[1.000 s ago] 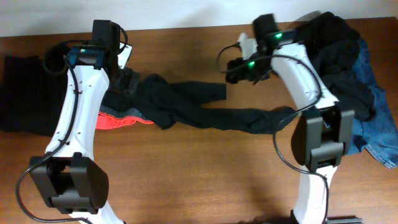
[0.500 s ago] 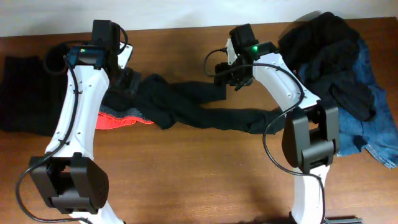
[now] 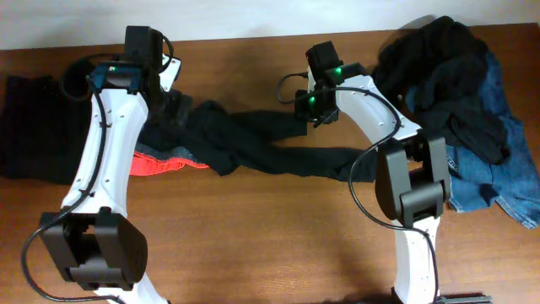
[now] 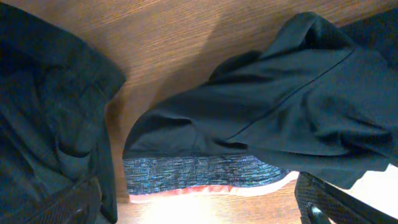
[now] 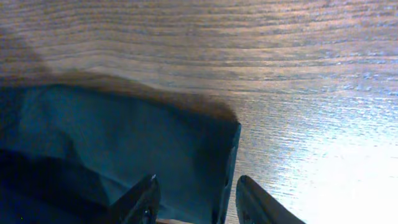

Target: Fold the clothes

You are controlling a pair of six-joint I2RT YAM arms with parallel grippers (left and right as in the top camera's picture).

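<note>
Across mid-frame you are viewing black trousers [image 3: 253, 131] lying crumpled; right gripper [image 5: 198, 202] straddling their hem, half-spread; left gripper [image 4: 205, 202] spread wide.

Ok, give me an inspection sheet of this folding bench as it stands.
Surface: wooden table, clothes along its far side.
Job's things: black trousers spread mid-table; red-and-grey banded piece partly under them; dark garment at far left; dark pile overlapping blue denim jeans at right.
Clutter: nothing seen.
Grippers: left gripper wide open above the banded piece; right gripper jaws apart astride a trouser hem, no grip seen.
Cables: black cable loops at near left, off the cloth.
Surroundings: pale wall behind table.
</note>
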